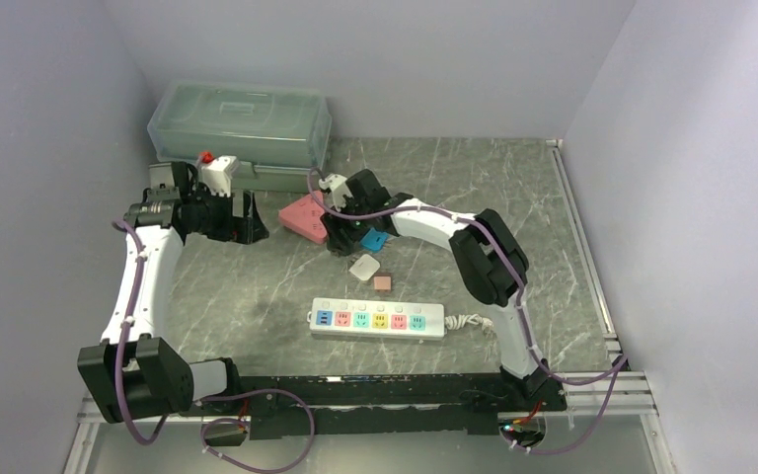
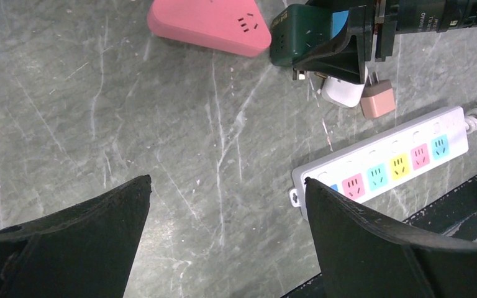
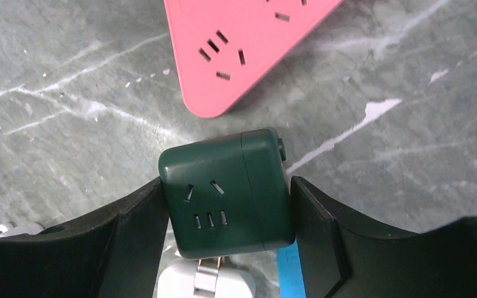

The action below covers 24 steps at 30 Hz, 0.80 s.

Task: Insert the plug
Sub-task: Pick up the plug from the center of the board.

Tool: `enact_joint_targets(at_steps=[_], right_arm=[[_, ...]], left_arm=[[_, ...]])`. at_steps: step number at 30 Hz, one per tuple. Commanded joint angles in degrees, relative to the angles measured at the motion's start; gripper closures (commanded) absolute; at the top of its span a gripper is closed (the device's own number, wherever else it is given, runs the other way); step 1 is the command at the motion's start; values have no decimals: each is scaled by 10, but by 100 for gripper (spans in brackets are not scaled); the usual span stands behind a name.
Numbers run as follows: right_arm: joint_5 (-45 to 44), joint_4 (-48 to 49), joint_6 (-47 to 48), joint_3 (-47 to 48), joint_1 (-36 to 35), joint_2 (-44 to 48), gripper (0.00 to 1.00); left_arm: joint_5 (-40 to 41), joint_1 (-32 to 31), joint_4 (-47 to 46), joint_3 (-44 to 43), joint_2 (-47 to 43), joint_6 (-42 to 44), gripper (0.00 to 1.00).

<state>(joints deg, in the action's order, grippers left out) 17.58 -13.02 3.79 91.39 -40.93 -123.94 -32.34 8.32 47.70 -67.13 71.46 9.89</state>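
My right gripper [image 3: 227, 183] is shut on a dark green adapter cube [image 3: 227, 202], one finger on each side. Metal prongs stick out of the cube's underside, so it hangs just above the table. In the top view my right gripper [image 1: 341, 235] is beside a pink triangular socket block [image 1: 306, 215]. A white power strip [image 1: 377, 320] with coloured sockets lies nearer the arm bases. My left gripper [image 2: 227, 186] is open and empty above bare table, left of the pink block [image 2: 208, 25]. It also sees the green cube [image 2: 298, 40] and the strip [image 2: 385, 161].
A white plug [image 1: 363, 267], a small tan plug [image 1: 383, 283] and a blue adapter [image 1: 373, 240] lie between the pink block and the strip. A clear lidded box [image 1: 242, 123] stands at the back left. Grey walls close in both sides.
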Motion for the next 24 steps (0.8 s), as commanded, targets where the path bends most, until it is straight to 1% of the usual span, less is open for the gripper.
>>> enact_joint_targets(at_steps=[1, 5, 8, 10, 13, 15, 17, 19, 20, 22, 24], right_arm=[[-23, 41, -21, -32, 0, 73, 37], [-39, 61, -77, -60, -5, 129, 39], [-39, 104, -117, -106, -14, 189, 39], [-33, 144, -145, -142, -21, 236, 39], [-35, 172, -167, -173, -38, 290, 38], [-42, 189, -177, -191, -50, 321, 38], [-53, 209, -192, -211, -61, 351, 38], [-59, 237, -215, -229, -71, 374, 38], [-62, 251, -228, -234, -75, 382, 38], [-71, 268, -263, -231, -82, 391, 39], [-96, 258, -280, -208, -96, 389, 40]], left_arm=[[-30, -12, 4, -10, -22, 13, 1], [-45, -25, 7, -19, -37, 32, 1], [-76, -30, 15, -28, -48, 70, 1], [-126, -31, 28, -29, -67, 124, 1], [-173, -32, 27, -18, -118, 200, 1], [-182, -34, 33, -22, -147, 244, 1], [-189, -39, 65, -45, -157, 298, 1], [-193, -44, 81, -63, -162, 330, 1], [-195, -46, 80, -67, -167, 344, 1], [-194, -53, 38, -57, -189, 357, 1], [-196, -61, -4, -40, -217, 366, 1]])
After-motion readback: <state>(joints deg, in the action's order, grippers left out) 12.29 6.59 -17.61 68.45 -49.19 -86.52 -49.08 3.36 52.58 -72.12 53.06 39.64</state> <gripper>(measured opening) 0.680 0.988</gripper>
